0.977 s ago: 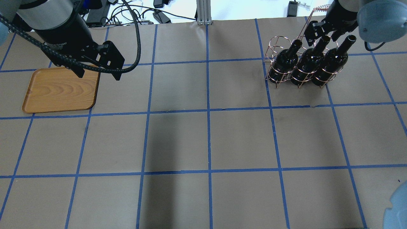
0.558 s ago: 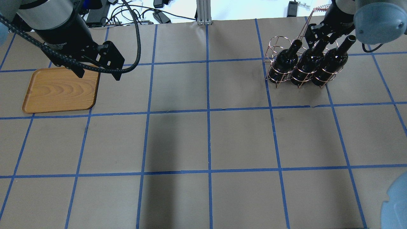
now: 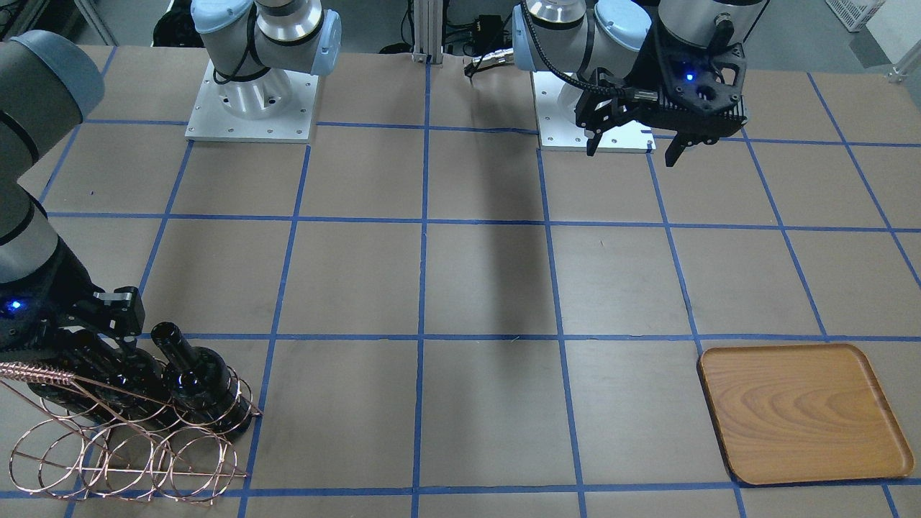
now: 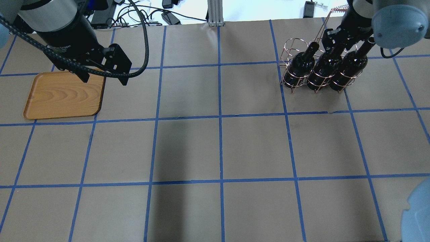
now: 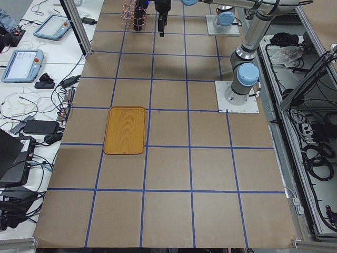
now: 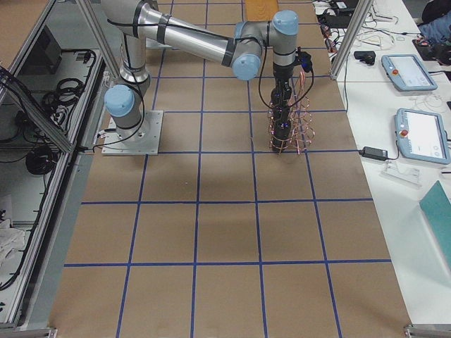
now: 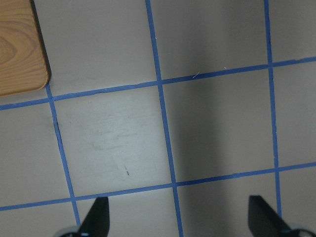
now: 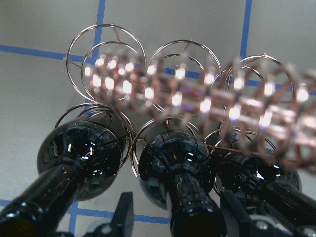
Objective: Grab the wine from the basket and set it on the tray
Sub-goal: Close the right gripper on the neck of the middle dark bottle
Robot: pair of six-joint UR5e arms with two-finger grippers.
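Right end effector (image 8: pixel 177 210) open, straddling neck of middle wine (image 8: pixel 170 165) in basket (image 8: pixel 178 98); left end effector (image 7: pixel 178 218) open above table (image 7: pixel 108 133).

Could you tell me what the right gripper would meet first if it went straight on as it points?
Probably the middle wine bottle: its neck appears to lie between the open jaws, so the right gripper would meet the bottle's shoulder first; depth is unclear.
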